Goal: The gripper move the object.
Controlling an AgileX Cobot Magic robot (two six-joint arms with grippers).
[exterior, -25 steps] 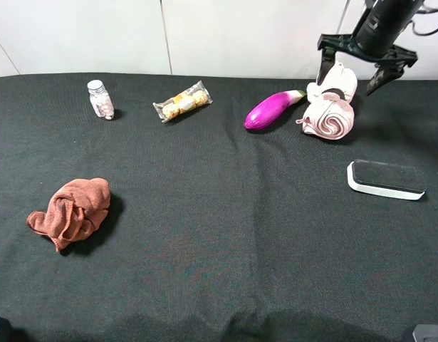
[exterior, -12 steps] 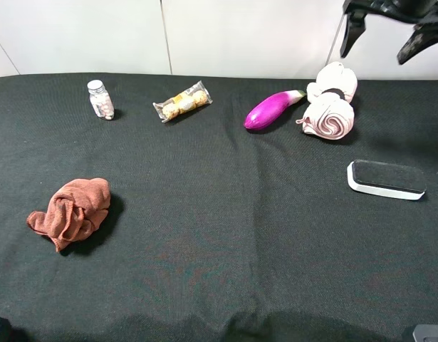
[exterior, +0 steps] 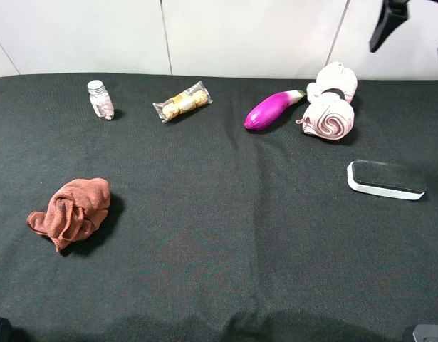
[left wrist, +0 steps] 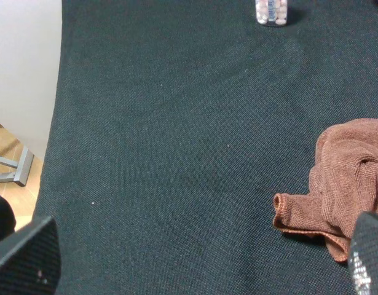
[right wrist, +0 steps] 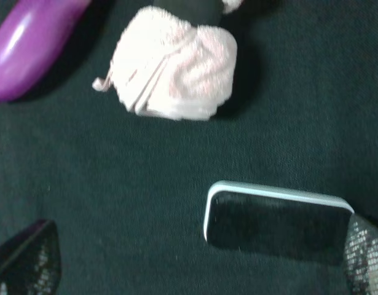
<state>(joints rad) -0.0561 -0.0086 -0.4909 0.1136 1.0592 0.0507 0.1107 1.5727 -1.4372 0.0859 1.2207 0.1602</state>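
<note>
1. From the high camera we see the pink rolled towel near the desk's far right corner, beside the purple eggplant; the right hand hangs above, empty, fingers apart.
2. At the left wrist, we see the left hand's fingers spread near the brown cloth.
3. At the right wrist, we see towel and phone.

The right gripper is mostly cut off by the top edge of the high view; only two dark finger ends show. In its wrist view the eggplant runs off the frame and everything is blurred. The left wrist view crops the brown cloth and the small bottle.
</note>
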